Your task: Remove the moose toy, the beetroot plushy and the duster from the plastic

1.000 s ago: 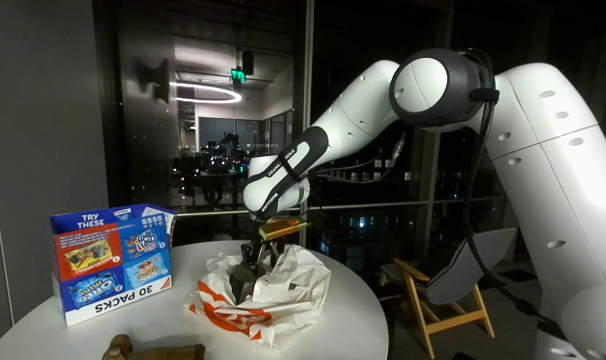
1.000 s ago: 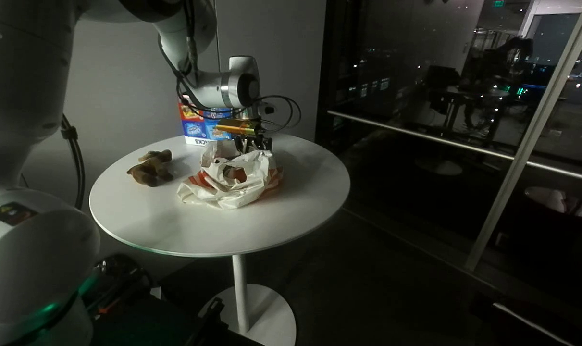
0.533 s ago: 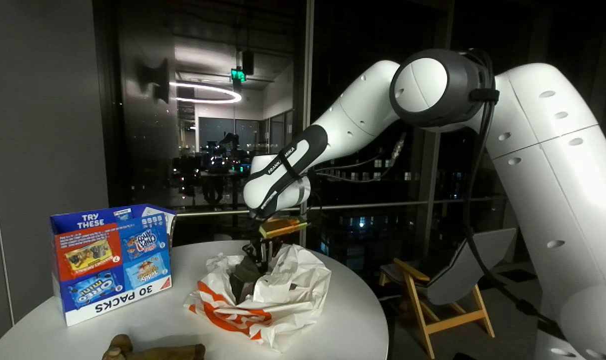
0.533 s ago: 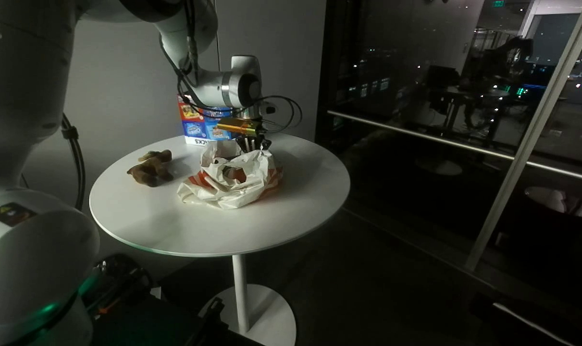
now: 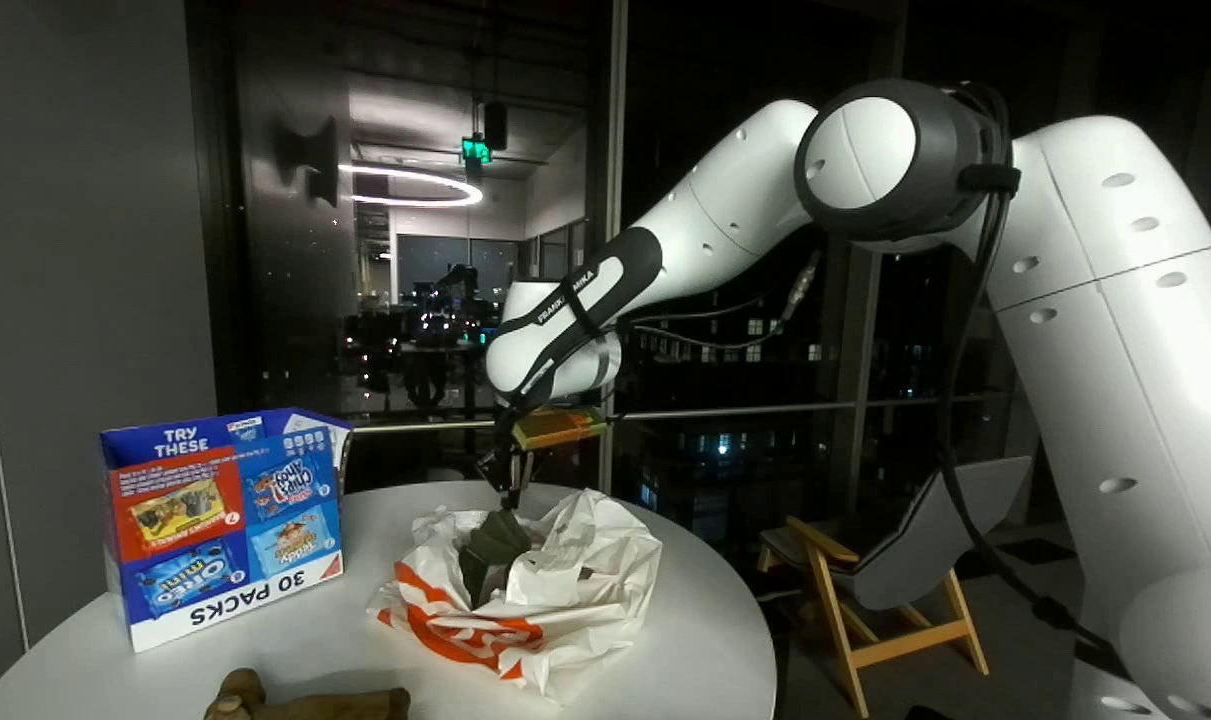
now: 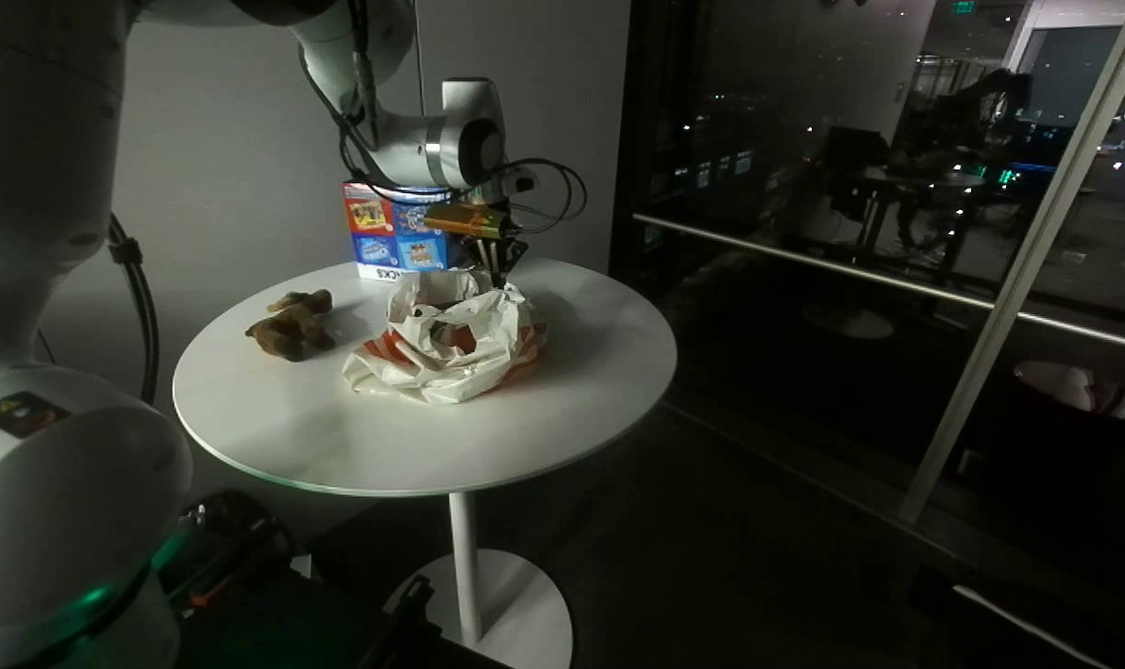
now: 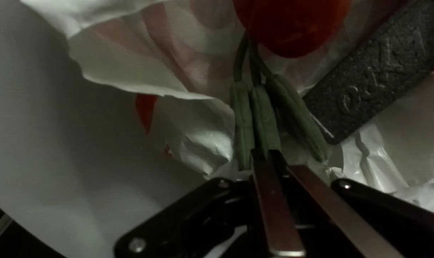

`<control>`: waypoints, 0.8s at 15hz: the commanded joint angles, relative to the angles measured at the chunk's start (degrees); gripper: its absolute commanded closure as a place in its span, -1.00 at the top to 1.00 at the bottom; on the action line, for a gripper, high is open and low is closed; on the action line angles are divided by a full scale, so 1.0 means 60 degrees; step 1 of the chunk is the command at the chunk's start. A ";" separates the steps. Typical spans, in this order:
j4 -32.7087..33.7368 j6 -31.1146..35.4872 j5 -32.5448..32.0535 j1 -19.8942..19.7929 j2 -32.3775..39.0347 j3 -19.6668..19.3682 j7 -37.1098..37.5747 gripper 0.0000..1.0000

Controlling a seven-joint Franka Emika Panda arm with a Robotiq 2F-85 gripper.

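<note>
beetroot plushy (image 7: 292, 28): red body, slim green leaves | end effector (image 7: 263, 154): nearly closed, empty, above the leaves

The end effector (image 7: 266, 156) carries 2 satin-looking strips (image 7: 277, 215). Below it, the crumpled bag (image 5: 545, 600) looks like faintly glossy plastic, the duster (image 7: 374, 75) grainy and matt, the leaves (image 7: 242, 122) of the beetroot plushy (image 7: 294, 28) like matt cloth. The worktop (image 6: 581, 400) is smooth.

Probably an office at night, though the light is poor: a tall glass wall (image 6: 766, 372) stands near the round pedestal table (image 6: 413, 437), and beyond the table a ring lamp (image 5: 465, 188), a green sign (image 5: 476, 150) and lit windows (image 5: 756, 327) show in the glass. A snack multipack carton (image 5: 227, 535) stands on the table; a wood-framed chair (image 5: 895, 565), past its edge.
</note>
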 commanded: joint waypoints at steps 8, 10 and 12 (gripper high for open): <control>0.0285 -0.0118 -0.0035 0.0098 0.0562 0.0557 -0.1552 0.88; 0.0343 -0.0124 -0.0391 0.0178 0.0722 0.0454 -0.1542 1.00; 0.0386 -0.0160 -0.0898 0.0265 0.0810 0.0293 -0.1500 1.00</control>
